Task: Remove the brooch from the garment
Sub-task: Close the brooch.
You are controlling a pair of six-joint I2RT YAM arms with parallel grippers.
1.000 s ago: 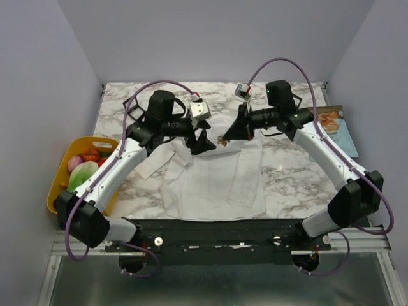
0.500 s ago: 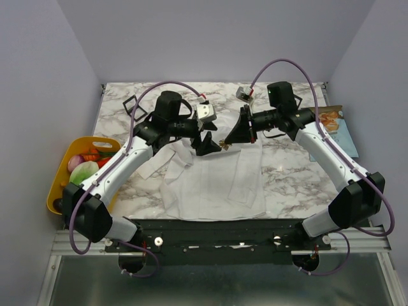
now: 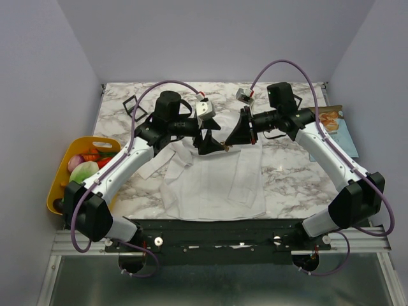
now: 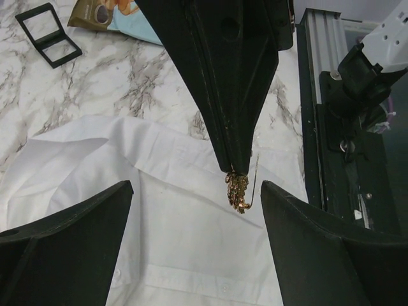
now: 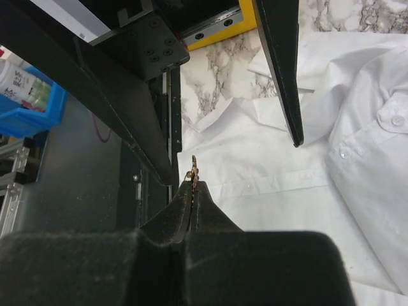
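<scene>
The brooch (image 4: 238,191) is a small gold-copper cluster with a thin pin wire, not green or orange-red here. My right gripper (image 5: 194,182) is shut on it and holds it in the air above the white shirt (image 3: 213,182). The brooch also shows in the right wrist view (image 5: 194,167) and the top view (image 3: 222,146). My left gripper (image 4: 196,185) is open, its fingers wide apart on either side of the brooch without touching it. The shirt lies spread on the marble table, collar toward the grippers (image 4: 159,223).
A yellow basket (image 3: 57,185) of toy vegetables sits at the table's left edge. A black square frame (image 3: 131,105) lies at the back left. A printed packet (image 3: 335,124) lies at the right edge. The two grippers meet nose to nose over the shirt's collar.
My left gripper has moved right, toward the right gripper, and now flanks the brooch. The right gripper still holds the brooch, shifted only slightly.
</scene>
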